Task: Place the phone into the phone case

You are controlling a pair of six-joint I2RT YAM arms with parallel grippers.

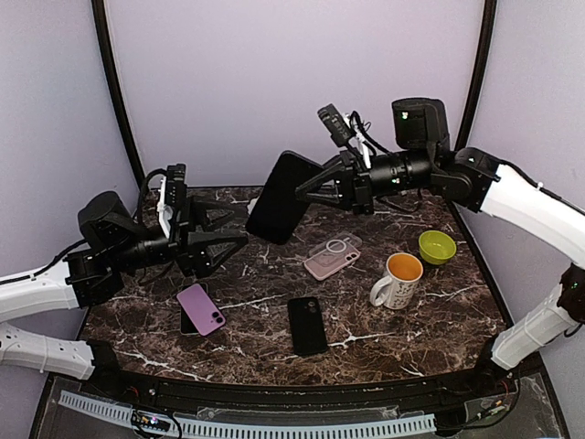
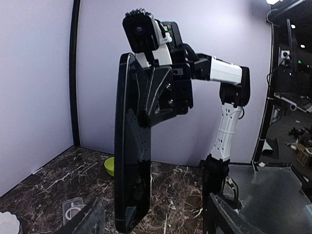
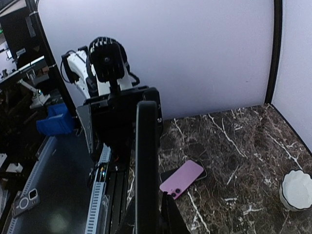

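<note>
Right claw (image 1: 306,187) is closed on a black slab (image 1: 281,197) and holds it in the air above the counter (image 1: 439,311), well clear of the marbled top. The slab is phone-shaped and reads as the phone, though the pictures do not settle whether it is a handset or a dark case. Its long axis stands nearly upright: in the left wrist view it hangs as a tall dark plate (image 2: 131,161) with the right claw (image 2: 156,97) pinching its upper half, and in the right wrist view it shows edge-on (image 3: 146,161). The lower end is free and tips toward the left arm. The left claw (image 1: 236,233) is empty, with its fingers (image 2: 92,217) spread wide. It points straight at that lower end from just beside it, so in its own camera the slab stands ahead, between the two fingers and not yet touched. A handover or a two-armed steadying would turn on this facing. The clear case (image 1: 332,256) lies flat on the counter, below the right claw and toward the near edge, well apart from the slab and on the right arm's side of the middle. The right arm is judged the nearer one to it.
</note>
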